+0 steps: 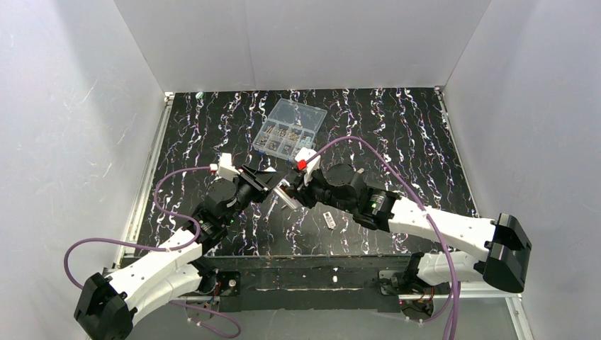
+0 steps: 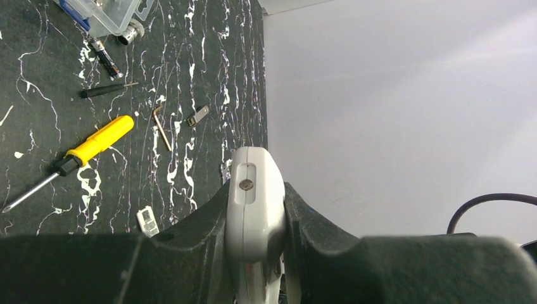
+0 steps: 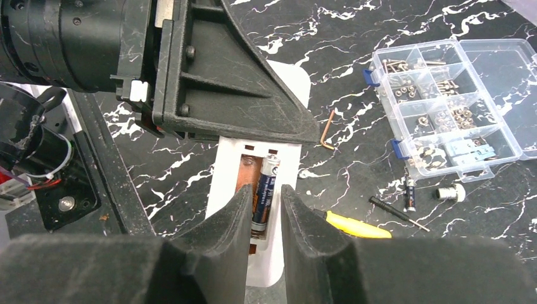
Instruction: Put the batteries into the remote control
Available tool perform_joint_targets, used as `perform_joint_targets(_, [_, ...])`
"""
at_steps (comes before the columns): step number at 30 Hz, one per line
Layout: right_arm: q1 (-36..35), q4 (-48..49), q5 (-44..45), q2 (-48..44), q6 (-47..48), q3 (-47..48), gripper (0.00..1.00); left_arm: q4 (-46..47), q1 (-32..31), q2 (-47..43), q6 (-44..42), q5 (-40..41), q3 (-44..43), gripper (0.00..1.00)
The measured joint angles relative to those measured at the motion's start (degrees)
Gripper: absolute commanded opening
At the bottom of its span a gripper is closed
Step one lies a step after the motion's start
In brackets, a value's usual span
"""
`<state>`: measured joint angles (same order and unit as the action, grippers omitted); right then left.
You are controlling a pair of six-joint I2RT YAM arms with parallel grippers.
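Right wrist view: at lower centre my right gripper (image 3: 266,218) has its open fingers either side of a dark cylindrical battery (image 3: 266,183) lying in the open bay of the slim white plastic remote control (image 3: 225,168). Beyond it, my left gripper (image 2: 256,193) is clamping that remote. A clear plastic compartment box (image 3: 449,95) is sitting upper right.

Remote control (image 1: 287,196) is up off the table (image 1: 425,142) at mid-table, clamped betw. left gripper (image 2: 256,190) fingers. Right gripper (image 3: 265,193) faces it from the right, fingers either side of a battery (image 3: 269,171) lying in the remote's open bay. Compartment box (image 1: 289,127) sits behind them twd the back. Loose battery (image 3: 410,193), knob (image 3: 448,193) & thin bit (image 3: 399,213) lie just beside the box, hex key (image 3: 326,130) betw. box & remote, screwdriver (image 3: 358,226) near the remote, small flat piece (image 1: 329,219) in front of the right arm.
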<state>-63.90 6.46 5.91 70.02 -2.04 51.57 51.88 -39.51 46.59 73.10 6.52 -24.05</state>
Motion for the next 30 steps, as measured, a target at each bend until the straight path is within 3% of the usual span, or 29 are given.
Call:
perform_joint_targets(18, [-0.17,-0.11,0.13,-1.49,0.96,-0.81,0.42,0.57,0.00,0.07,0.22,-0.37,0.04,0.00])
perform_joint_targets(23, [-0.26,-0.13,0.11,-3.28,0.90,-0.81,0.57,0.55,0.00,0.09,-0.02,-1.49,0.33,0.00])
perform_joint_targets(30, [-0.28,-0.42,0.13,-8.44,1.09,-0.98,0.58,-0.55,0.00,0.11,-2.25,-7.13,0.35,0.00])
